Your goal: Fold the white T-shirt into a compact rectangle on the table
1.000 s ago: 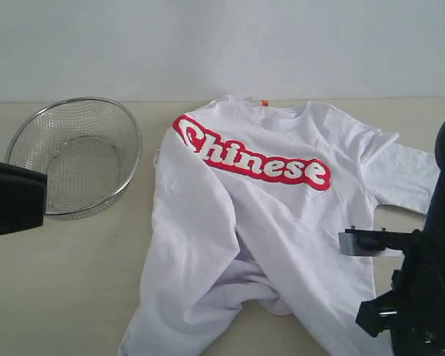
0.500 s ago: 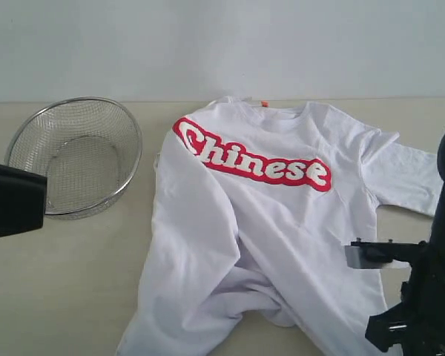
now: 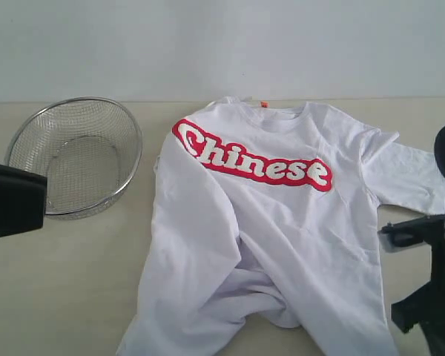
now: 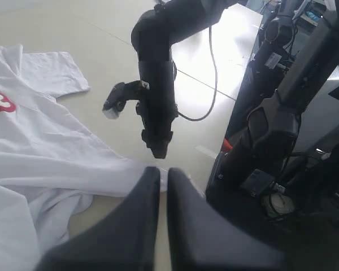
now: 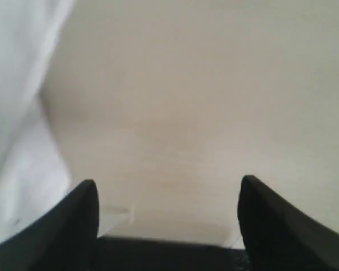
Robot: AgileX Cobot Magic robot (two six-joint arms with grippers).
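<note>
The right gripper sat low by the table's (image 3: 67, 297) near edge, the left one high above the table. The right gripper (image 5: 166, 192) had its jaws apart, empty, over bare top just beside the white T-shirt (image 3: 282, 222) hem. The left gripper (image 4: 163, 175) was pressed together, holding nothing. The shirt lay face up, long axis near-to-far, collar toward the far edge. The right arm looked nearer, shirt on its left

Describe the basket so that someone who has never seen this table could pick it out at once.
Start at the pale beige table. In the exterior view, the basket sits left of the white T-shirt spread there. It alone is round, silvery wire mesh, and empty.
</note>
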